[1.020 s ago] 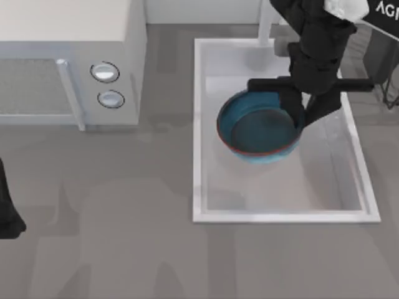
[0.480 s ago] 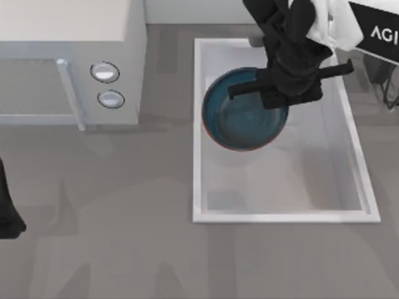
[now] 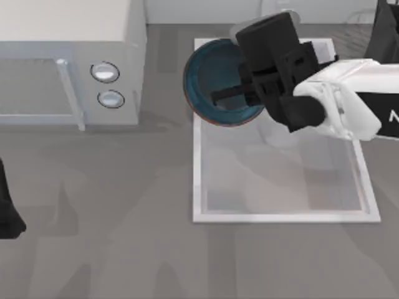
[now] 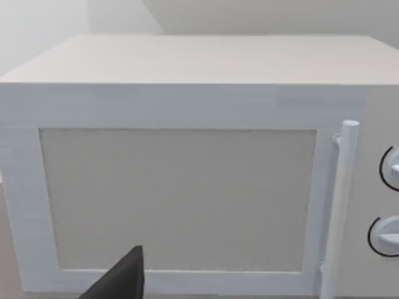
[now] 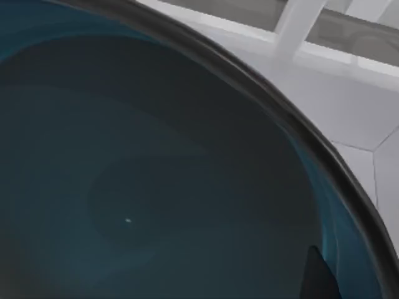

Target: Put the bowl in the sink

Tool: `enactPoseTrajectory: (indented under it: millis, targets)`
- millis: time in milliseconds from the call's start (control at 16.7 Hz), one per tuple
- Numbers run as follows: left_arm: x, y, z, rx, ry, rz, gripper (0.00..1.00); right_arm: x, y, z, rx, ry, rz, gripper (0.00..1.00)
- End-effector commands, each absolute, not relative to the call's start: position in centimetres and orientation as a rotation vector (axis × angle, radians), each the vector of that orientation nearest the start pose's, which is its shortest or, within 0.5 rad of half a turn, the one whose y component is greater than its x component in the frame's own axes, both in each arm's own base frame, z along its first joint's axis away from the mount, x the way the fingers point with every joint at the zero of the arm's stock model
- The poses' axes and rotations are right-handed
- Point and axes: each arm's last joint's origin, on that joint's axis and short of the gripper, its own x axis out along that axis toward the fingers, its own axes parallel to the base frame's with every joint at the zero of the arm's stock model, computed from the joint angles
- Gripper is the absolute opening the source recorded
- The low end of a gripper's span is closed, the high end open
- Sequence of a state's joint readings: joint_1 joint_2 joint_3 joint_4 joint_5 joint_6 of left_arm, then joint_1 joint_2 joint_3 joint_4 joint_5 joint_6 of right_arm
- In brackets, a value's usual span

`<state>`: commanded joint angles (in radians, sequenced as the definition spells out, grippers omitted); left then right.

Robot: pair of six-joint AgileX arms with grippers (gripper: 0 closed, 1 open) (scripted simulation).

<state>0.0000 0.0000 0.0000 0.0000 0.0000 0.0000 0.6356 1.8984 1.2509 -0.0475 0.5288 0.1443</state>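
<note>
top view has the right gripper (image 3: 240, 94) clamped on the bowl (image 3: 212, 84), which has drifted from mid-basin up to the sink (image 3: 198, 187)'s far-left corner, overhanging the rim, so release looks premature; left gripper (image 3: 7, 215), jaws unreadable, parked at the table's left edge.

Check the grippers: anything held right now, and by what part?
The right gripper holds the bowl by its rim on the right side, over the sink's far left corner. The left arm, parked at the table's left edge, holds nothing.

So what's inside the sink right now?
The sink basin floor looks bare. The bowl overlaps its far-left corner rim, with the right gripper over it. The arm covers part of the basin's far end.
</note>
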Motion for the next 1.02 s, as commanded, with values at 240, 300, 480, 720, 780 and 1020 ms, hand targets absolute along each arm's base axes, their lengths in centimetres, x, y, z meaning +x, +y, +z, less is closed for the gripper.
enactPoseTrajectory:
  millis: [240,300,480,720,780,1020]
  targets:
    - [10.6,-0.1,16.0,0.0,0.0,0.0,1.0,31.1,22.2,18.9,-0.18,0.318,0.042,0.0]
    - [10.6,-0.1,16.0,0.0,0.0,0.0,1.0,30.4,21.7,19.0,-0.156,0.263,0.033,0.0]
    - [10.6,-0.1,16.0,0.0,0.0,0.0,1.0,28.6,20.1,19.8,-0.081,0.123,0.01,0.0]
    - [10.6,-0.1,16.0,0.0,0.0,0.0,1.0,27.2,18.6,20.7,-0.01,0.014,-0.008,0.0]
    - [10.6,-0.1,16.0,0.0,0.0,0.0,1.0,27.1,18.4,20.9,-0.002,0.003,-0.01,0.0]
    - [10.6,-0.1,16.0,0.0,0.0,0.0,1.0,27.0,18.4,20.9,0.0,0.0,-0.01,0.0]
